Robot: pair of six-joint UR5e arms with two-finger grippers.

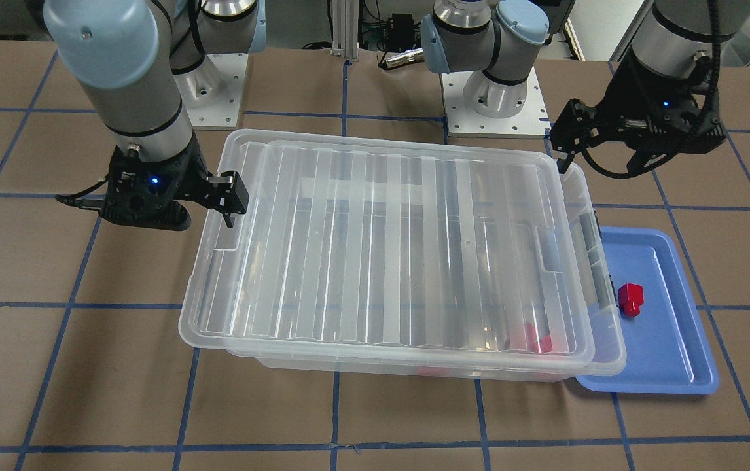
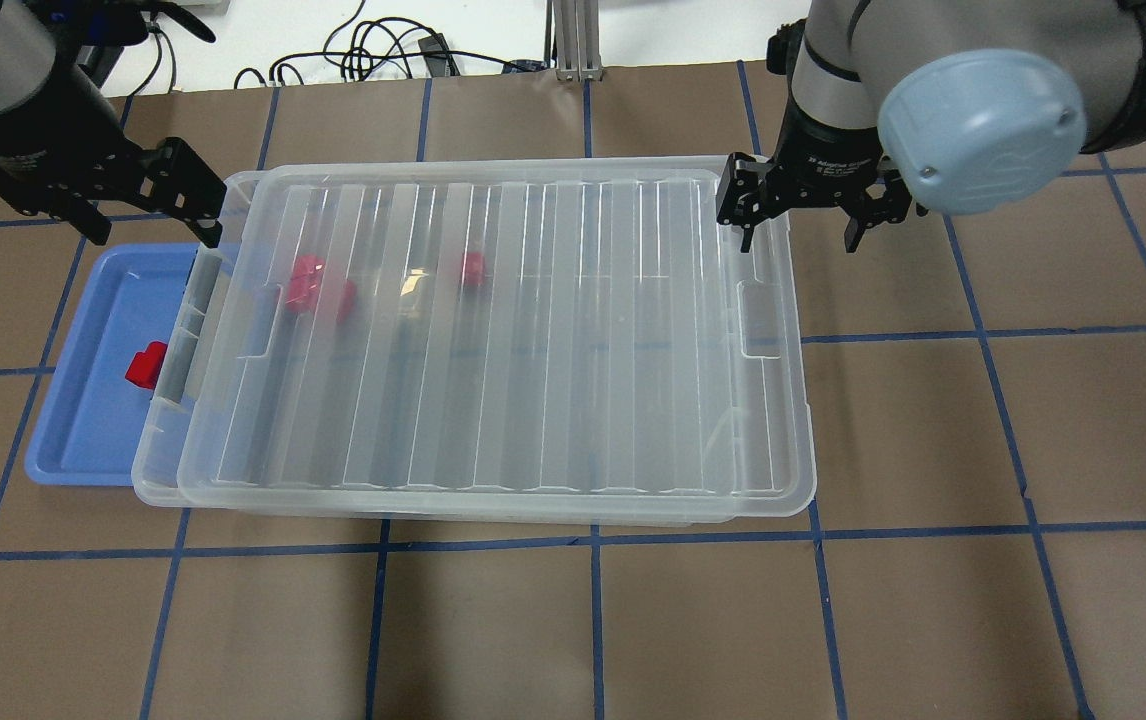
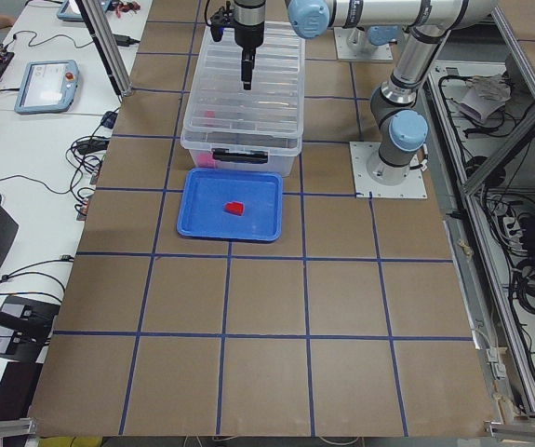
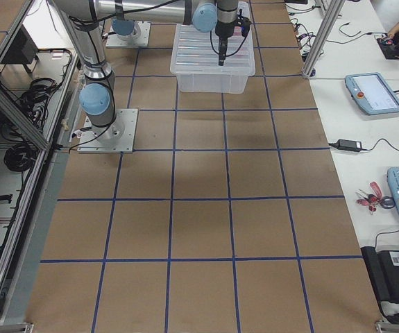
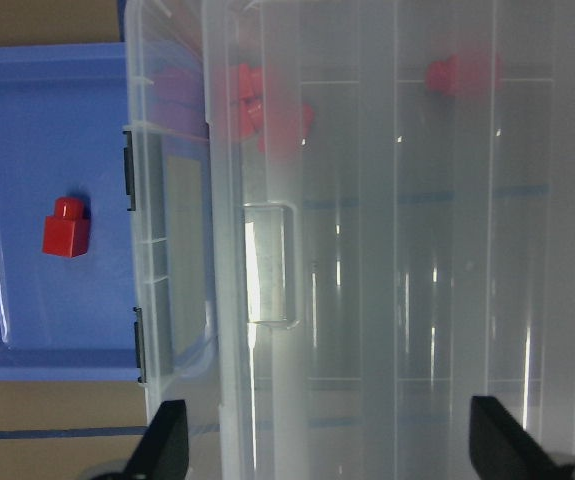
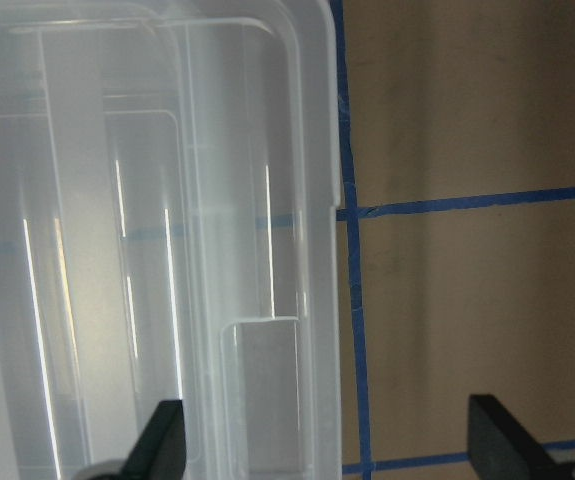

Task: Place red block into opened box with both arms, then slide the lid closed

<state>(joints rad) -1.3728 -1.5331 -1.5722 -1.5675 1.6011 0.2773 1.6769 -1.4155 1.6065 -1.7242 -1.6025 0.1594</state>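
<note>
The clear box [image 2: 155, 470] stands mid-table with its ribbed lid [image 2: 533, 330] lying on top, offset toward my right, so the box's left rim and grey latch [image 2: 181, 345] stick out. Through the lid I see red blocks [image 2: 318, 290] [image 2: 473, 268] [image 5: 267, 110] inside. Another red block [image 2: 145, 365] [image 5: 65, 228] lies on the blue tray. My left gripper [image 2: 143, 225] [image 5: 332, 450] hangs open and empty above the box's left end. At the lid's right far corner, my right gripper [image 2: 798, 235] [image 6: 332, 445] is open over the edge, holding nothing.
The shallow blue tray [image 2: 73, 420] sits against the box's left end, partly under its rim. Both arm bases [image 1: 218, 98] [image 1: 493, 104] are bolted behind the box. Brown table with a blue tape grid lies around. Desks with tablets and cables line the far side.
</note>
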